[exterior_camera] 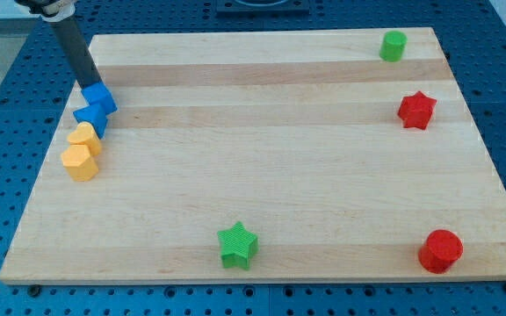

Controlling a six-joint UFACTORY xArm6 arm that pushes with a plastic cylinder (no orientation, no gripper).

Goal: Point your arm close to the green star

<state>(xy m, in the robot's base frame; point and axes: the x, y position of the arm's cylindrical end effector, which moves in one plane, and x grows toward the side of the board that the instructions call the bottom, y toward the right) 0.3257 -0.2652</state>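
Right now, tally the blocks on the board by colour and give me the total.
Blue: 2, blue cube and blue block
Yellow: 2, upper yellow block, lower yellow block
Green: 2, green star, green cylinder
Red: 2, red star, red cylinder
Total: 8

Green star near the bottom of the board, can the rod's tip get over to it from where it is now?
Probably yes. My tip sits by the blue blocks at the view's upper left, though the blue cube lies between it and the green star.

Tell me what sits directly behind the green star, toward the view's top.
Behind the green star only bare wooden board shows, no block. My tip is far off at the view's upper left, touching a blue block. What lies under the star is covered.
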